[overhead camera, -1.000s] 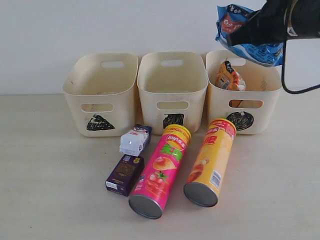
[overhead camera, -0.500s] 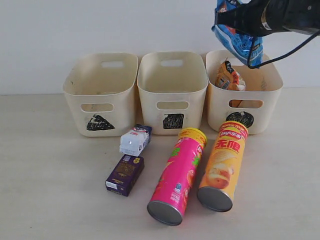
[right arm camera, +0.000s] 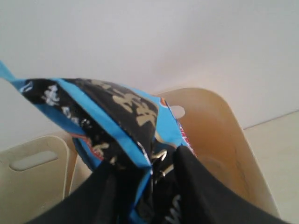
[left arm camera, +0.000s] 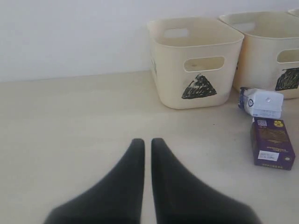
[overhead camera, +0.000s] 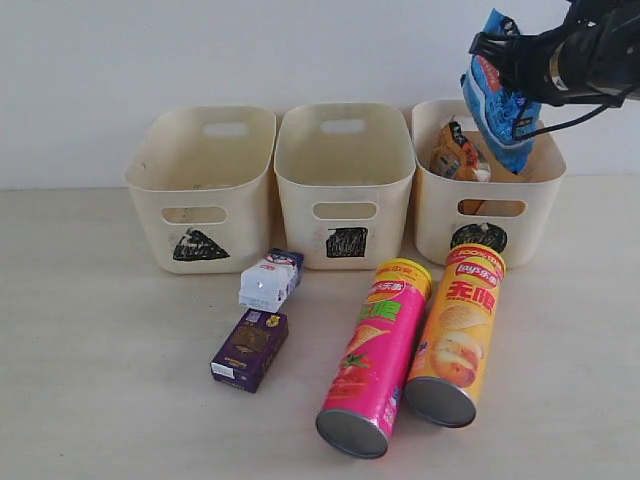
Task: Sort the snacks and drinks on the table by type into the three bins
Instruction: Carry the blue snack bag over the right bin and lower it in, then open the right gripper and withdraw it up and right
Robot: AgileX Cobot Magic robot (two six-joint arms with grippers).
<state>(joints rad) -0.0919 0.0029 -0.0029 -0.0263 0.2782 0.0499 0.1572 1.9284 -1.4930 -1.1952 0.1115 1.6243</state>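
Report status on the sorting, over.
Right gripper shut on blue bag, over right bin holding orange bag. Left gripper shut, empty. Pink tube, yellow tube, purple box, white box unsorted; nothing blocking the drop.

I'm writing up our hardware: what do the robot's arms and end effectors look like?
The left end effector has two matte black fingers tapering to rounded tips. The right end effector is black too, on a bulky black arm with a pale band and a thin black cable looping below.
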